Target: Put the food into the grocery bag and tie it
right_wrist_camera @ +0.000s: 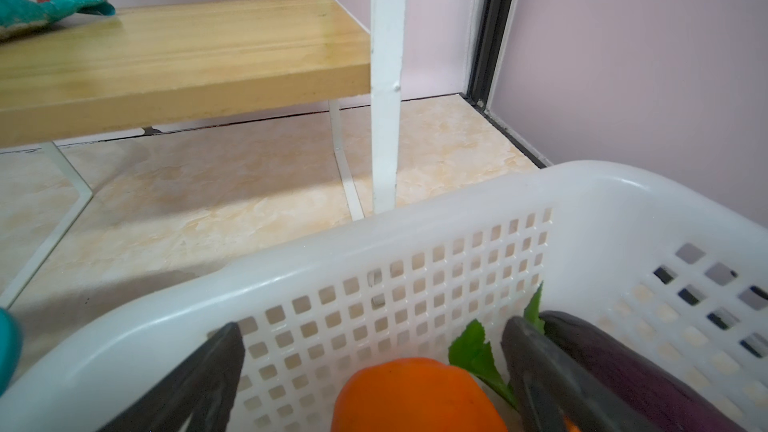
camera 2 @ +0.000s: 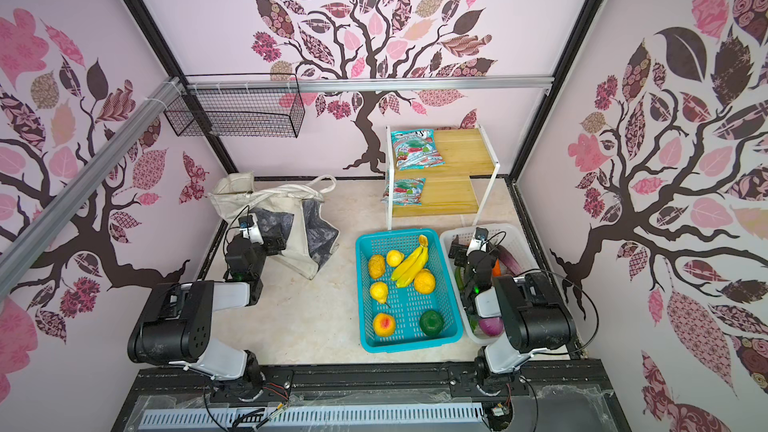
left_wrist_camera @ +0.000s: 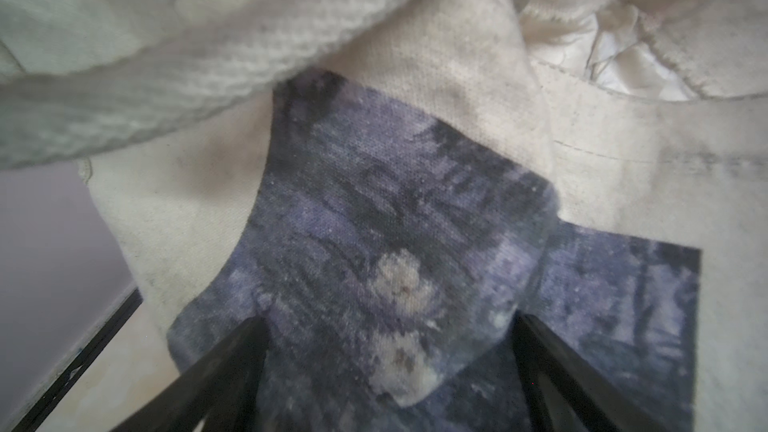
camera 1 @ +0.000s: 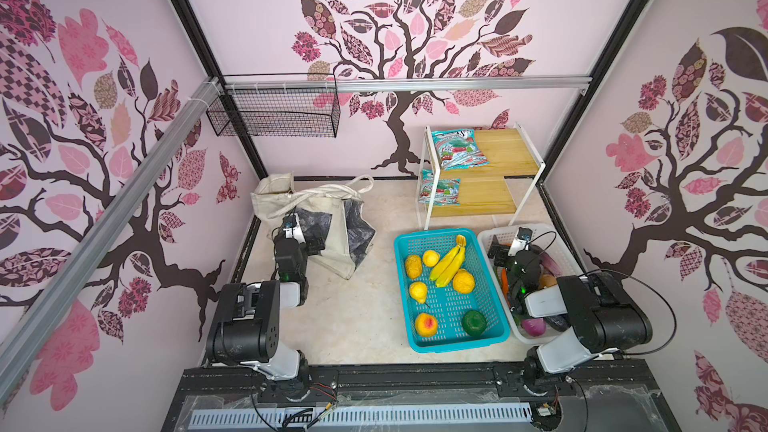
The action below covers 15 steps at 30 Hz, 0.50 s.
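The grocery bag (camera 1: 332, 209) (camera 2: 291, 205), a cream canvas tote with a dark printed panel (left_wrist_camera: 374, 201), lies crumpled at the back left, its handles draped over it. My left gripper (camera 1: 314, 244) (left_wrist_camera: 390, 326) stands open right over the dark panel, holding nothing. A yellow banana bunch (camera 1: 446, 261) (camera 2: 409, 265) and a round orange (camera 1: 463, 281) (camera 2: 424, 281) lie in the teal basket (camera 1: 457, 344). My right gripper (camera 1: 498, 252) (right_wrist_camera: 374, 334) is open inside the white basket (right_wrist_camera: 374, 251), its jaws either side of a round orange-red vegetable (right_wrist_camera: 415, 396) without touching it.
The teal basket also holds lemons, a peach and a green pepper (camera 1: 473, 322). An aubergine (right_wrist_camera: 623, 367) and a red onion (camera 1: 534, 326) lie in the white basket. A two-step wooden shelf (camera 1: 507, 147) behind carries two teal sweet packets (camera 1: 457, 149). A black wire basket (camera 1: 274, 112) hangs on the back rail.
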Tool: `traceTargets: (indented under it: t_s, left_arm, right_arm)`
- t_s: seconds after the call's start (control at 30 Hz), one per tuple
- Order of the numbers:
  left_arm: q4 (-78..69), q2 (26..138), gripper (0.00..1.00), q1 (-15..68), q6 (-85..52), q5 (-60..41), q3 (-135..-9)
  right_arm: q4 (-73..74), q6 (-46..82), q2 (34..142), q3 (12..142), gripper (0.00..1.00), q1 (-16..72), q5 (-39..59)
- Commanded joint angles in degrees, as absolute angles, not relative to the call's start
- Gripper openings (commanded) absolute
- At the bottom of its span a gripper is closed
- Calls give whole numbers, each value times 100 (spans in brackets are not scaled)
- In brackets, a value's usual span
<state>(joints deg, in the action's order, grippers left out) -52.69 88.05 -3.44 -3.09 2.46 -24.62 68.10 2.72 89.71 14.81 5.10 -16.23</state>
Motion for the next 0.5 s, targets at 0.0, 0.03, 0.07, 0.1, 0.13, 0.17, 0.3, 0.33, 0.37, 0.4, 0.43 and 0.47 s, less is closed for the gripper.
traceTargets:
  t_s: [0.0,0.03,0.07,0.1,0.13,0.17,0.3,0.33,0.37,0.4,0.43,0.47]
  left_arm:
    - [-5109,9021,96,-322,-119,-264,-2212]
    - [-5064,9001,97,-317,-127,-264,-2225]
    - [-4872,8933,98,-320,-119,-270,-2253]
    - [-4835,8922,98,-328,-114,-277,-2268]
    - [-4954,8967,98,-326,-123,-277,-2250]
    - [-4951,8966,98,-325,-124,-275,-2248]
    - [-4882,8932,98,-325,-123,-279,-2247]
    - [-4865,8925,98,-326,-114,-281,-2248]
    - [-4899,8930,98,-328,-119,-280,-2246]
    - [-4883,8930,98,-331,-116,-283,-2250]
    - [-4888,8925,98,-327,-116,-281,-2250]
    - [-4892,8923,98,-325,-115,-278,-2241]
  right_arm:
    - [6827,233,8965,1560,100,509,-1556]
    - [6838,229,8956,1549,100,503,-1556]
    - [6802,236,8963,1574,100,501,-1556]
    - [6809,238,8971,1573,99,501,-1548]
    - [6804,240,8965,1581,100,504,-1547]
    - [6803,245,8965,1582,100,501,-1547]
    - [6729,282,8990,1623,100,501,-1553]
    - [6615,334,9034,1707,99,433,-1451]
    - [6618,327,9010,1688,100,423,-1435]
    - [6634,325,8996,1672,99,422,-1436]
    - [6738,303,8958,1596,100,420,-1443]
    - [6726,300,8956,1605,100,414,-1455]
